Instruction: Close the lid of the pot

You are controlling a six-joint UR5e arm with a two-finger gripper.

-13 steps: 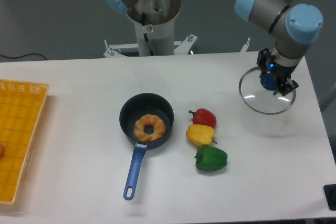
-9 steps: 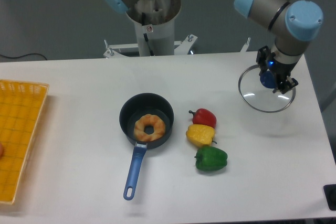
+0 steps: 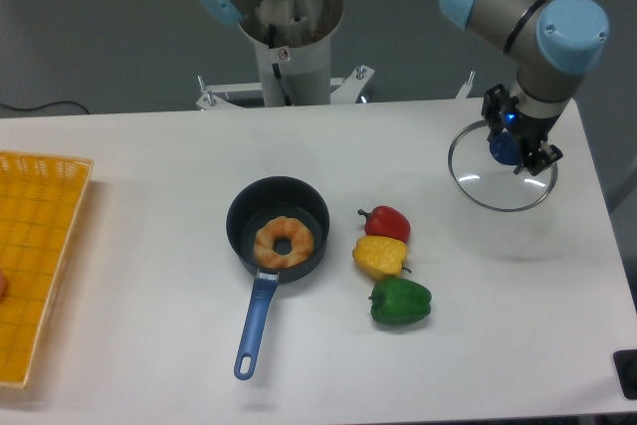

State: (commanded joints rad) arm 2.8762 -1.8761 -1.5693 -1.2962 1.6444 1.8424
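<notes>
A single fixed camera looks from the front edge of the white worktop [image 3: 149, 206], high and angled down toward the arm's base [image 3: 294, 37] at the far side. It stands at middling range, taking in nearly the whole worktop.

The pot [image 3: 278, 236] (doughnut [image 3: 284, 241] inside) sits left of three peppers [image 3: 390, 264]; the pot lid [image 3: 501, 168] far right.

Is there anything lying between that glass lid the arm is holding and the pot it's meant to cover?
The gripper is shut on the pot lid by its knob, right of the pot. The red pepper and yellow pepper lie between them on the table, low enough that a raised lid would likely pass over.
</notes>
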